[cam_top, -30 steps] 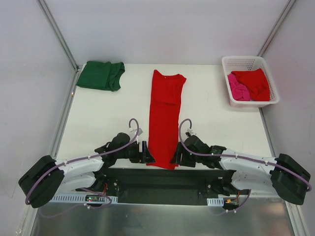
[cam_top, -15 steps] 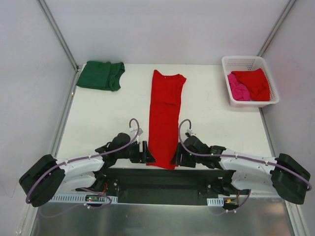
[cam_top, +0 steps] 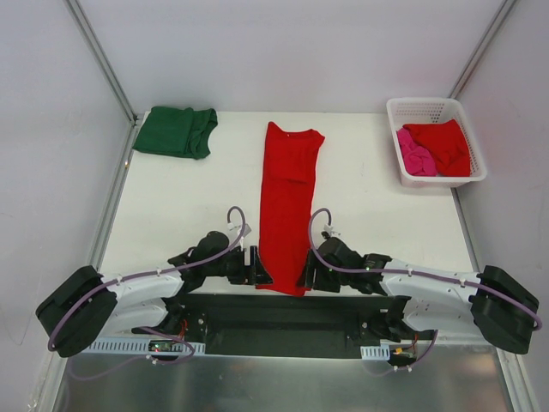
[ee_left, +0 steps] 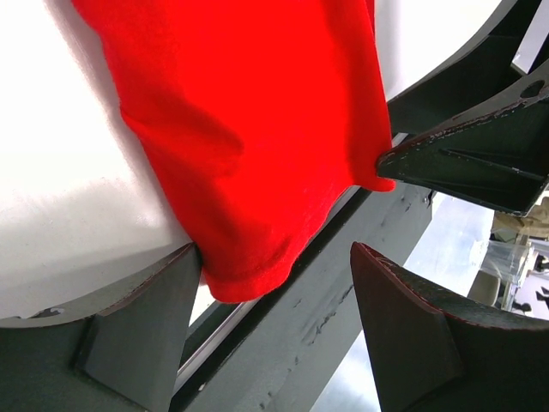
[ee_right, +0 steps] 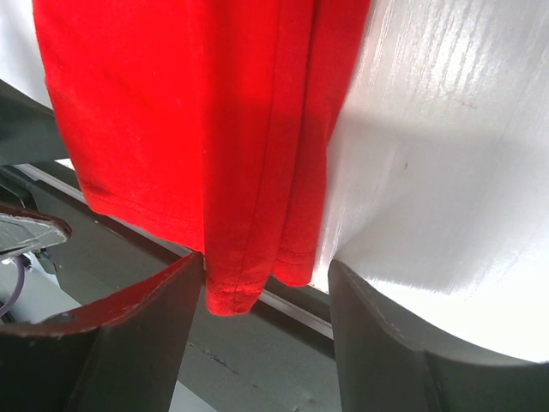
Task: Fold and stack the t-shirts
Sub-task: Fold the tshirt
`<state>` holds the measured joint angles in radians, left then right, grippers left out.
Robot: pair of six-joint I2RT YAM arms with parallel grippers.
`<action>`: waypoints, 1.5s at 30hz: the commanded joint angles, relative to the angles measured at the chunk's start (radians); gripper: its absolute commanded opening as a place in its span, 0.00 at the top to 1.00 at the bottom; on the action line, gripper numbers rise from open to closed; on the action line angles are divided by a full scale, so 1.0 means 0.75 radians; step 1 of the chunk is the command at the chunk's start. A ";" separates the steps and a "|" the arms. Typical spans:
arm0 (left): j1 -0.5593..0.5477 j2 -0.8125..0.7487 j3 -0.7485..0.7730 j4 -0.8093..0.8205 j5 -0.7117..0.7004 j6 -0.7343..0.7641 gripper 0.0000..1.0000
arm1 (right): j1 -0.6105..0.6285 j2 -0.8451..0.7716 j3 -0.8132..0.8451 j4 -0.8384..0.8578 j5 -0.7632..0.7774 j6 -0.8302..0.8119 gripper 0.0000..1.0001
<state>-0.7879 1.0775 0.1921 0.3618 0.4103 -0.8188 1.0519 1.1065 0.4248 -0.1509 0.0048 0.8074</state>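
Note:
A bright red t-shirt (cam_top: 287, 197), folded into a long narrow strip, lies down the middle of the white table (cam_top: 189, 197). Its collar is at the far end and its hem (ee_left: 249, 283) hangs over the near edge. My left gripper (cam_top: 257, 268) (ee_left: 274, 257) is open at the hem's left corner, which touches one finger (ee_left: 154, 309). My right gripper (cam_top: 306, 270) (ee_right: 266, 260) is open around the hem's right corner (ee_right: 236, 292), not clamped. A folded dark green t-shirt (cam_top: 176, 131) lies at the far left.
A white lattice basket (cam_top: 429, 103) stands at the far right, holding a pink t-shirt (cam_top: 414, 154) and another red one (cam_top: 442, 144). The dark mounting rail (cam_top: 274, 313) runs just below the table's near edge, under both grippers.
Both grippers have stayed at the hem corners. The shirts have not moved.

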 commanded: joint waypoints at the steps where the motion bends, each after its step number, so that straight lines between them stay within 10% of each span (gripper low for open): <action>1: -0.023 0.071 -0.003 -0.133 -0.034 0.061 0.28 | 0.011 0.014 0.027 -0.059 0.047 0.016 0.37; 15: -0.029 0.165 0.040 -0.122 -0.028 0.077 0.36 | 0.013 0.050 0.033 -0.052 0.047 0.005 0.61; 36: -0.031 0.181 0.053 -0.122 -0.028 0.079 0.38 | 0.013 0.089 0.090 -0.135 0.096 -0.052 0.50; 41: -0.029 0.181 0.045 -0.122 -0.026 0.075 0.70 | 0.015 0.114 0.090 -0.102 0.077 -0.054 0.59; 45: -0.029 0.177 0.036 -0.122 -0.030 0.073 0.71 | 0.013 0.124 0.094 -0.087 0.069 -0.058 0.63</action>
<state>-0.7994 1.1957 0.2405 0.3496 0.4103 -0.7948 1.0565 1.1858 0.4877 -0.2279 0.0593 0.7738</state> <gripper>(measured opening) 0.293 0.382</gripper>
